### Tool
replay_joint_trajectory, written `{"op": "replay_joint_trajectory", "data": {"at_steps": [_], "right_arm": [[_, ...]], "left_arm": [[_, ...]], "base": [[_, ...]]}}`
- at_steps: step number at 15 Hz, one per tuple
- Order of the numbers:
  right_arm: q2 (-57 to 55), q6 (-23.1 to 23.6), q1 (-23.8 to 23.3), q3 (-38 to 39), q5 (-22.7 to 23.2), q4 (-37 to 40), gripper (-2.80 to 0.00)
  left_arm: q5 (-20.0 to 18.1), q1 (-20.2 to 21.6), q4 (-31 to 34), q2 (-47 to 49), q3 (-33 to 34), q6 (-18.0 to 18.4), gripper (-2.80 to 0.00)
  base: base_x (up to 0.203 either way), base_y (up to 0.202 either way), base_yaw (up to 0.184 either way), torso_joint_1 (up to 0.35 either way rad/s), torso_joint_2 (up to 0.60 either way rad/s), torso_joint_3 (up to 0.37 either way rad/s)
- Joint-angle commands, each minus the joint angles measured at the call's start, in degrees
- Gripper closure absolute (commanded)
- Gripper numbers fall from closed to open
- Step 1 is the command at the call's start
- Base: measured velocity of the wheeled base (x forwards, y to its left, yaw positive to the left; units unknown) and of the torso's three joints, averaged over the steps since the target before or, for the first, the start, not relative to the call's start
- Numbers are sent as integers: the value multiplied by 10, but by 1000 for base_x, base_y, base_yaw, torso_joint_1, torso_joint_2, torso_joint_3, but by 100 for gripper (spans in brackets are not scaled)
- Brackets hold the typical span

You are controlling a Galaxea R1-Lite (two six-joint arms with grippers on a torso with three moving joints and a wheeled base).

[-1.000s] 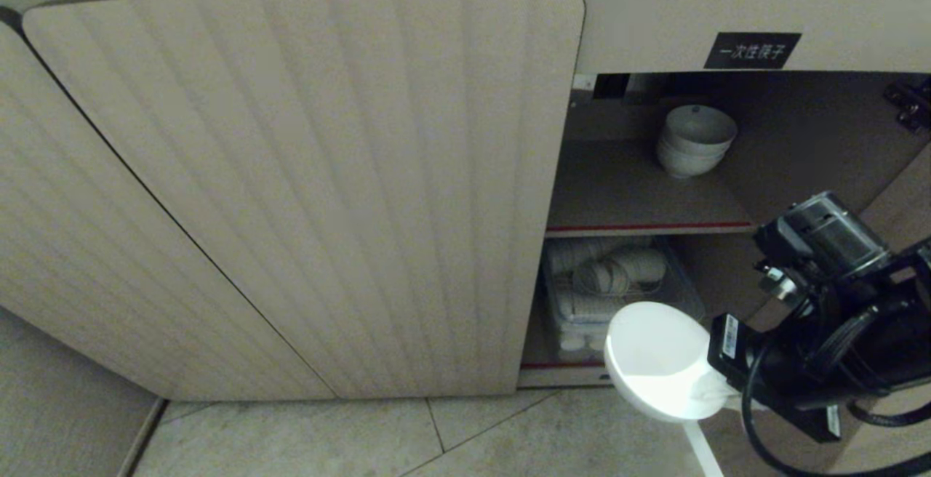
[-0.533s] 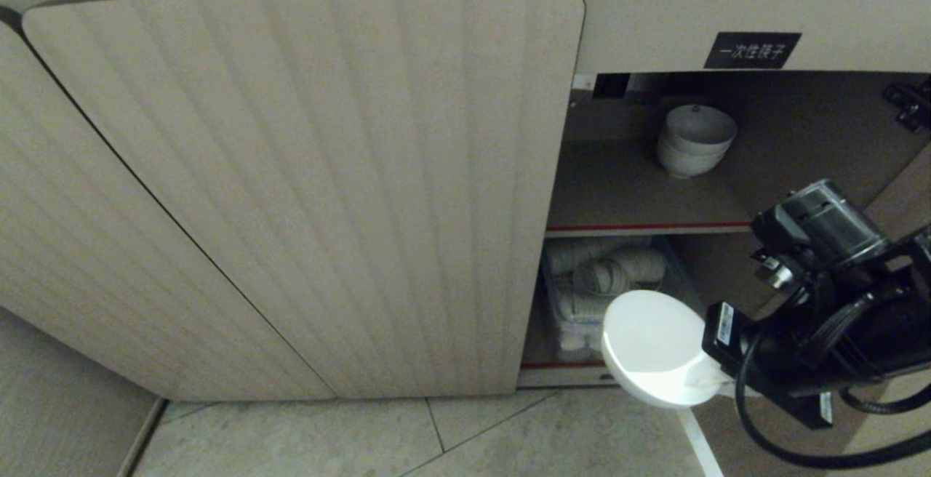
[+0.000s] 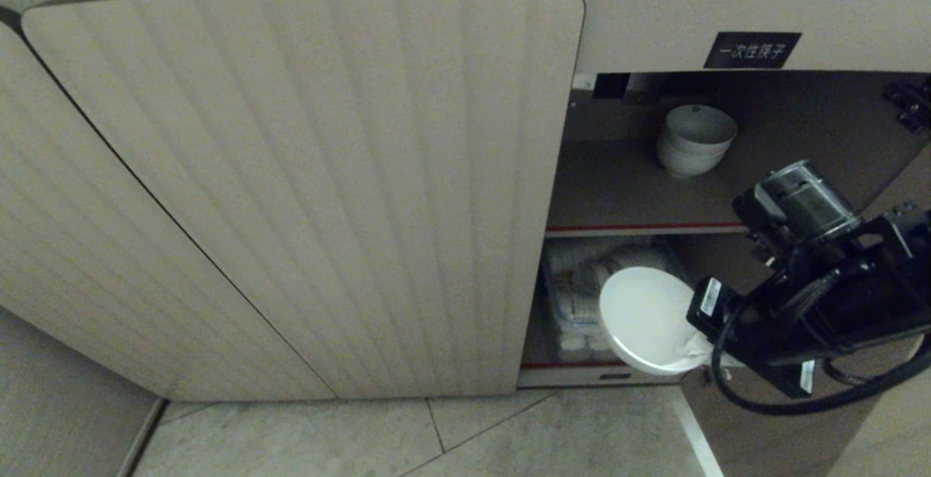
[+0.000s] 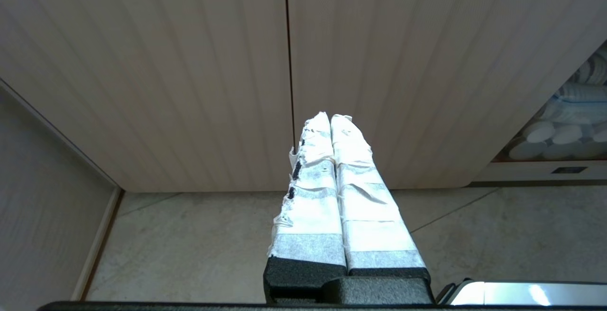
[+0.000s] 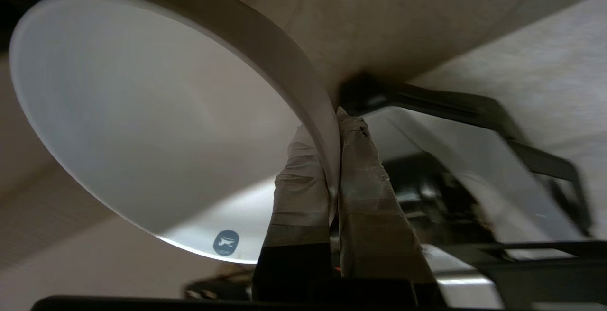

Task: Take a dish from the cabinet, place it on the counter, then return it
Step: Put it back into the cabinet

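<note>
Looking down, the head view took in the open cabinet (image 3: 305, 186) with a stack of bowls (image 3: 694, 141) on its upper shelf (image 3: 625, 201) and the right pincer (image 3: 700, 350) at the lower opening – details the wrist views lacked. Only the right wrist view showed the grip itself: two taped fingers (image 5: 303, 178) pressed narrow on the rim of the dish (image 5: 142, 126), one inside the wall, one outside. A small grey sticker sat inside, near the rim. The dish (image 3: 644, 321) hung tilted in front of the lower compartment, its mouth seemingly turned up and towards the camera – the angle was hard to judge. The left pincer (image 4: 330, 121) hung idle before the shut doors, its taped fingers pressed together, holding nothing.
</note>
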State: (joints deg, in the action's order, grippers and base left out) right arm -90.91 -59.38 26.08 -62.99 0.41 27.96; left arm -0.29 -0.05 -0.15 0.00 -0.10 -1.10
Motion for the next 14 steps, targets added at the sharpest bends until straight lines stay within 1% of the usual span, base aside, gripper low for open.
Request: {"op": "replay_joint_trajectory", "data": {"at_steps": [1,3,6,9,11,14], "right_arm": [[-15,-44,-5,-15,-1,-17,0],[-19,-55,-10,-18,-1,-27,0],[-22,-56,-27,-17,-2,-50,0],[-44,-57,-32,-18,-46,-68,0],[-57,-63,-33,-30,-52,-72,0],[-74,-72,-33,-62,-78,-72,0]], "left_arm": [[0,0,0,0,0,0,0],[0,0,0,0,0,0,0],[0,0,0,0,0,0,0],[0,0,0,0,0,0,0],[0,0,0,0,0,0,0],[0,0,0,0,0,0,0]], "base": [[0,0,0,0,0,0],[0,0,0,0,0,0],[0,0,0,0,0,0],[0,0,0,0,0,0],[0,0,0,0,0,0],[0,0,0,0,0,0]]}}
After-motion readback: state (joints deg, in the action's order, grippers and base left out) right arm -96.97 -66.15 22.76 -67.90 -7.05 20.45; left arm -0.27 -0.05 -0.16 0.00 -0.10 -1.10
